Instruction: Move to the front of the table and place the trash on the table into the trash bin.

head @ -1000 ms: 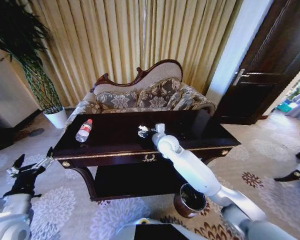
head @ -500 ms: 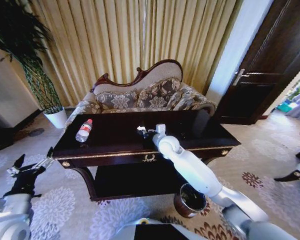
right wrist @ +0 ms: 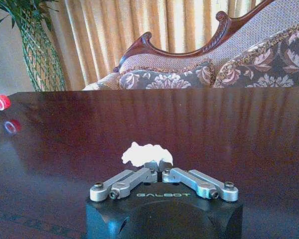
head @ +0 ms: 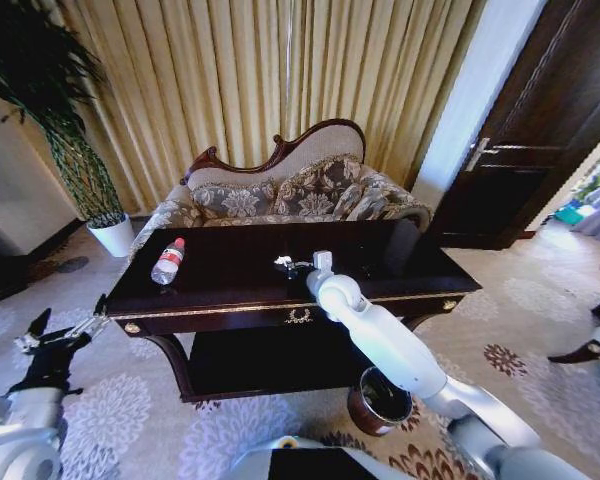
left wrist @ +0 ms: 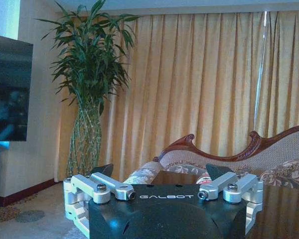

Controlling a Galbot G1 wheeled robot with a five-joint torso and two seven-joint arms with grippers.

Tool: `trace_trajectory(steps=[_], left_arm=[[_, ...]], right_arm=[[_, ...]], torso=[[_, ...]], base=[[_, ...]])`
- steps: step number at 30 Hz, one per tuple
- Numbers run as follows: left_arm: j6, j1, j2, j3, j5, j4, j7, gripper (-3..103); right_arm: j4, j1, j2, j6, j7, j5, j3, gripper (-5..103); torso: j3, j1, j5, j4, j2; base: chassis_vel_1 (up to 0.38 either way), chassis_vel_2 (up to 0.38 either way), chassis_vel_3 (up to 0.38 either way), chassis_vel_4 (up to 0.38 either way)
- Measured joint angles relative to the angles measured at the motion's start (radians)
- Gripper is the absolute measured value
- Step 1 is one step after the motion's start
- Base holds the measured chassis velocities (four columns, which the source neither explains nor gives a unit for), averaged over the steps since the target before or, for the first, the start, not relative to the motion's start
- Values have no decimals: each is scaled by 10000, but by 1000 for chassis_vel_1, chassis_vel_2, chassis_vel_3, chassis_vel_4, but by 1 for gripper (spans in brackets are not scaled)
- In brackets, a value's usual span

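Observation:
The dark glossy table [head: 230, 300] stands right in front of me. A crumpled white paper wad [right wrist: 147, 153] lies at its middle, and my right gripper [right wrist: 159, 168] is shut on the wad's near edge, low over the tabletop; from the head the right gripper [head: 292, 264] appears at the table's centre. A clear bottle with a red cap [head: 167, 261] lies on the table's left end, its cap [right wrist: 0, 102] far off to the side of that gripper. The reddish-brown trash bin [head: 380, 400] sits on the carpet under my right arm. My left gripper [head: 70, 312] hangs open, left of the table.
A patterned sofa [head: 290, 195] stands close behind the table, with curtains beyond it. A tall plant in a white pot [head: 112, 235] is at the far left. A dark door [head: 540, 130] is at the right. Open carpet lies on both sides of the table.
My right gripper's fingers have come together on the paper wad, and less of its white shows from the head. The left arm and the bottle have not moved.

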Motion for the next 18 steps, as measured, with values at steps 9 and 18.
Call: trace_trajectory(steps=[9, 18], left_arm=[[-1, 2, -15, 5, 1, -17, 27, 100], [-8, 0, -29, 9, 1, -7, 40, 100]], right_arm=[[-6, -4, -17, 93, -45, 4, 5, 0], [-7, -79, -39, 118, -300, -43, 29, 0]], torso=[[0, 0, 0, 0, 0], [0, 0, 0, 0, -1]], base=[[0, 0, 0, 0], [0, 0, 0, 0]])
